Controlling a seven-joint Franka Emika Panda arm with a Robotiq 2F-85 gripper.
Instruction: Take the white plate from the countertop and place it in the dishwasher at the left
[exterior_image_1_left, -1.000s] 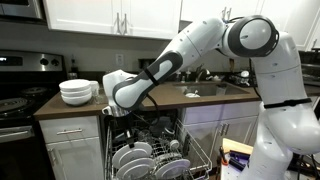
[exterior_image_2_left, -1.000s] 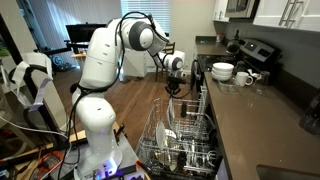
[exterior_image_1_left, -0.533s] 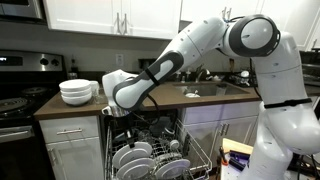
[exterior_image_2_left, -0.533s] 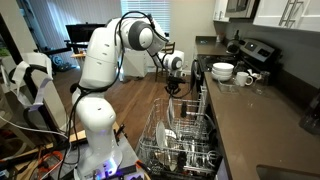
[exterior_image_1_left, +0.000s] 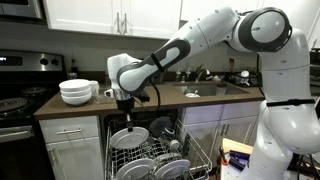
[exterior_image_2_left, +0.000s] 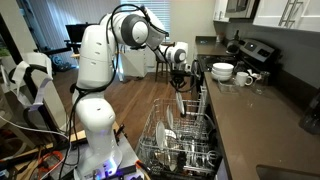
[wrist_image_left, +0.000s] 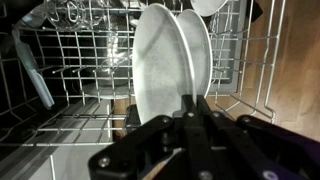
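Note:
My gripper (exterior_image_1_left: 124, 110) is shut on the top rim of a white plate (exterior_image_1_left: 125, 138) and holds it upright just above the left part of the dishwasher's pulled-out lower rack (exterior_image_1_left: 190, 160). In an exterior view the plate (exterior_image_2_left: 179, 103) hangs under the gripper (exterior_image_2_left: 179, 86) over the rack (exterior_image_2_left: 180, 140). In the wrist view the fingers (wrist_image_left: 192, 105) are pressed together at the plate's rim (wrist_image_left: 158, 60), and a second white plate (wrist_image_left: 198, 45) stands close behind it.
Stacked white bowls (exterior_image_1_left: 75, 91) sit on the countertop (exterior_image_1_left: 60, 106) by the stove (exterior_image_1_left: 15, 105); they also show with mugs in an exterior view (exterior_image_2_left: 223, 71). More plates and glasses (exterior_image_1_left: 150, 165) fill the rack. A sink (exterior_image_1_left: 215, 90) lies further along the counter.
The gripper has risen out of the rack, and the white plate has come up with it.

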